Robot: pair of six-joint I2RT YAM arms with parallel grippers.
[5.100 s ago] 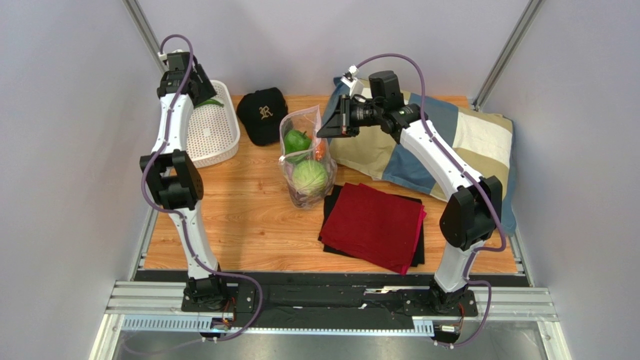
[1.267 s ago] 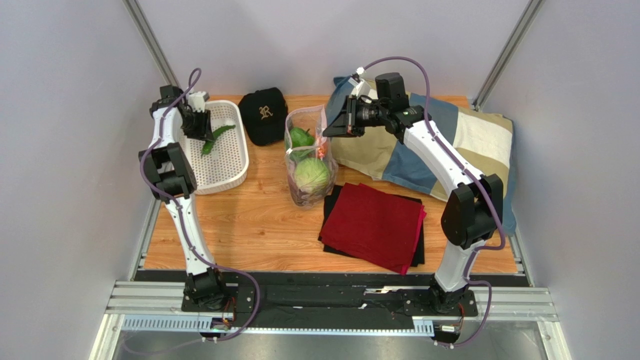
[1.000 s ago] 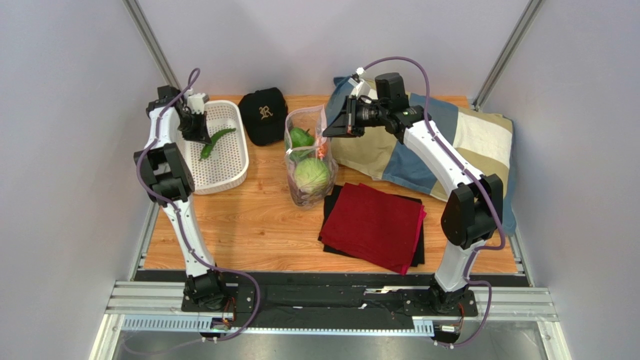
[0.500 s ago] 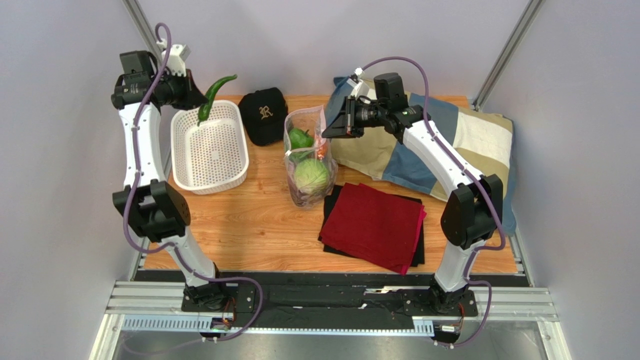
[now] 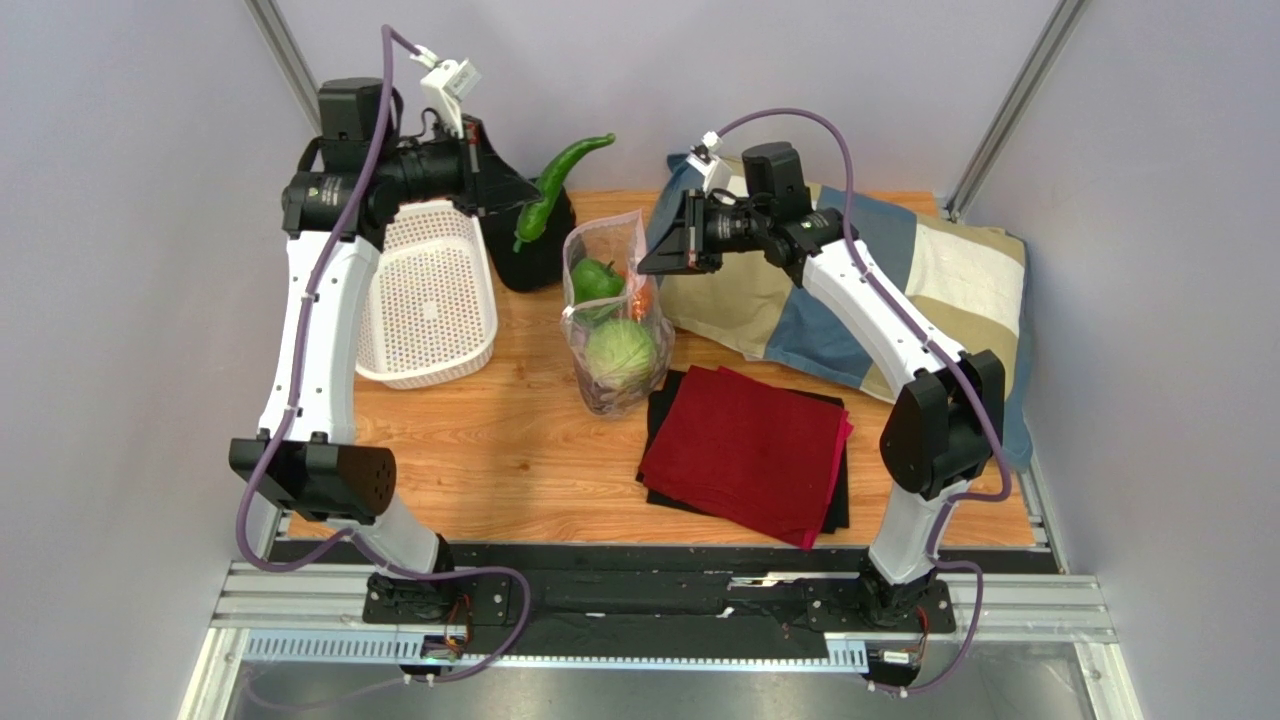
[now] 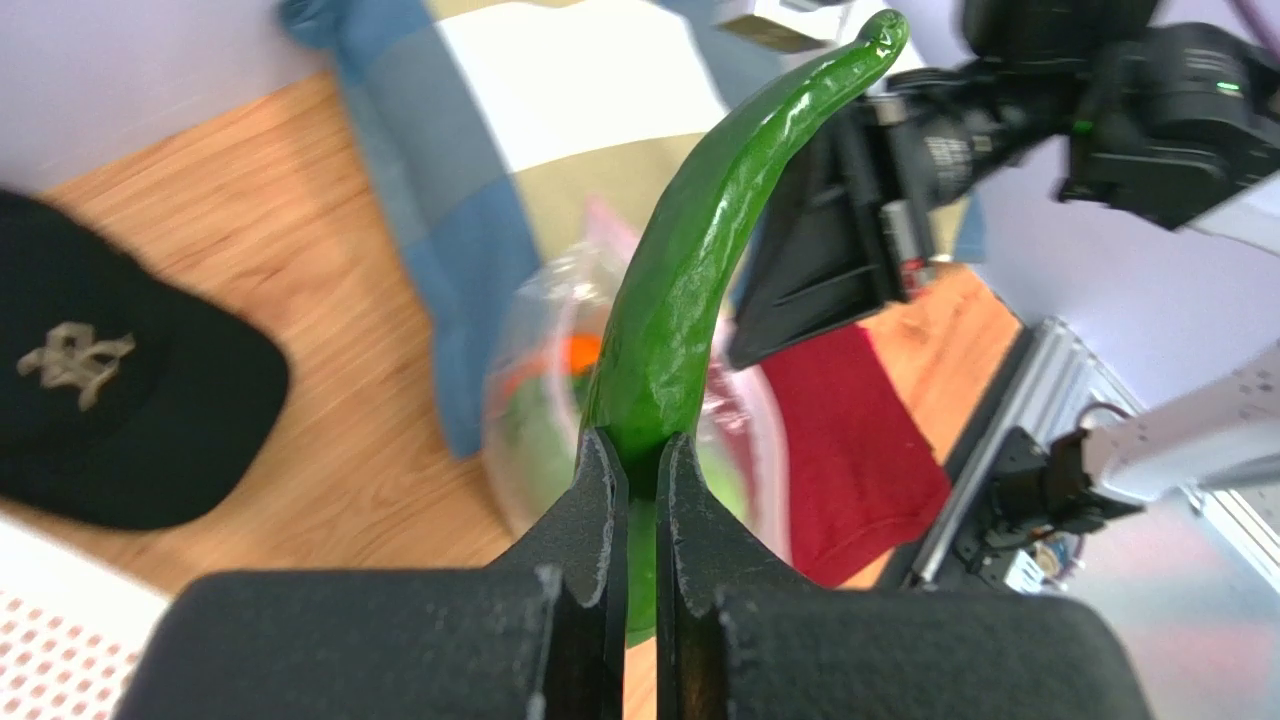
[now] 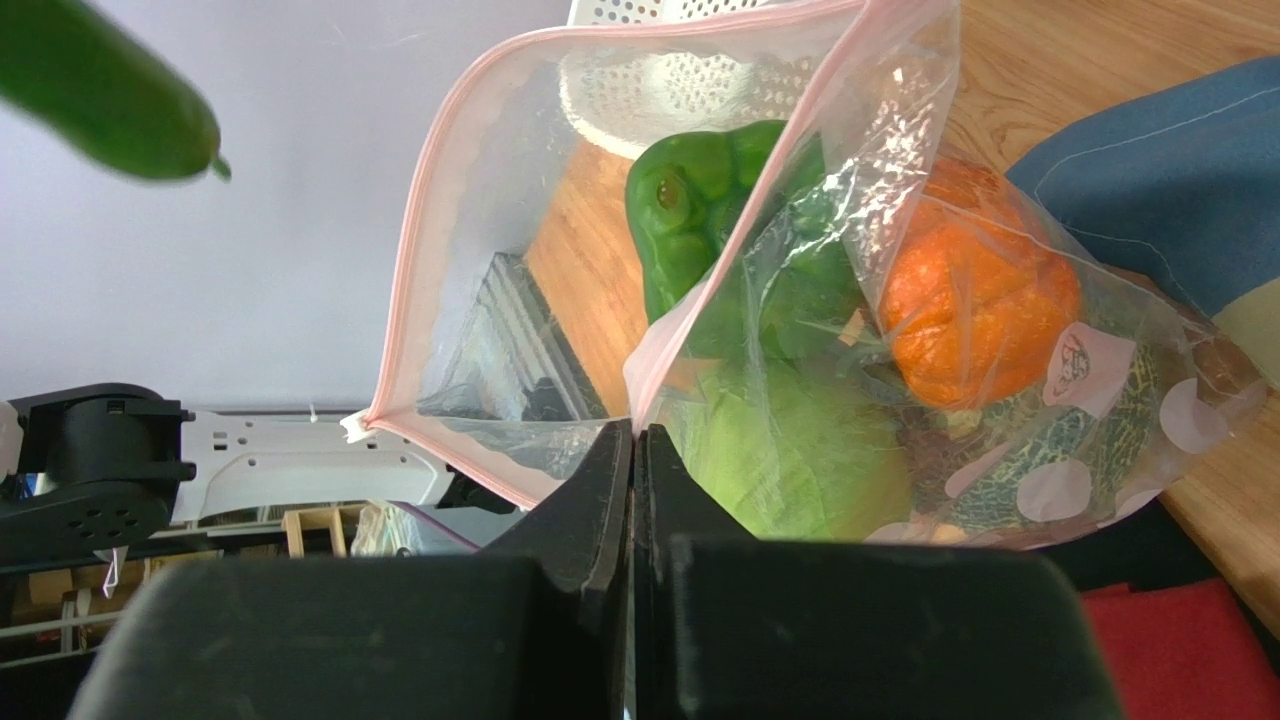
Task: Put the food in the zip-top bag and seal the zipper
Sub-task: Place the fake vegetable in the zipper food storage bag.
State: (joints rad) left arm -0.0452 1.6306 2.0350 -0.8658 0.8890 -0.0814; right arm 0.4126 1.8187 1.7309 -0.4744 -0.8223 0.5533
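The zip-top bag (image 5: 613, 323) stands upright in the middle of the wooden table (image 5: 496, 450), its mouth open toward the top. The pink-white zipper (image 7: 436, 195) runs round that opening, unsealed. Inside the bag are four pieces that can be made out: one green bell pepper (image 7: 706, 195), one orange pumpkin (image 7: 969, 308), one pale cabbage (image 7: 796, 450) and one netted melon (image 7: 1059, 435). The right gripper (image 7: 631, 450) is clenched on the bag's rim at the right side of the mouth. A second pepper, long and curved (image 6: 706, 255), is up in the air left of and above the mouth, pinched at its thick end by the left gripper (image 6: 639, 465).

Around the bag lie one black cap (image 6: 105, 390), partly hidden by the left arm, and one white basket (image 5: 428, 300) further left. One patchwork cushion (image 5: 932, 278) lies to the right. One red cloth (image 5: 751, 450) lies just beside the bag's base.
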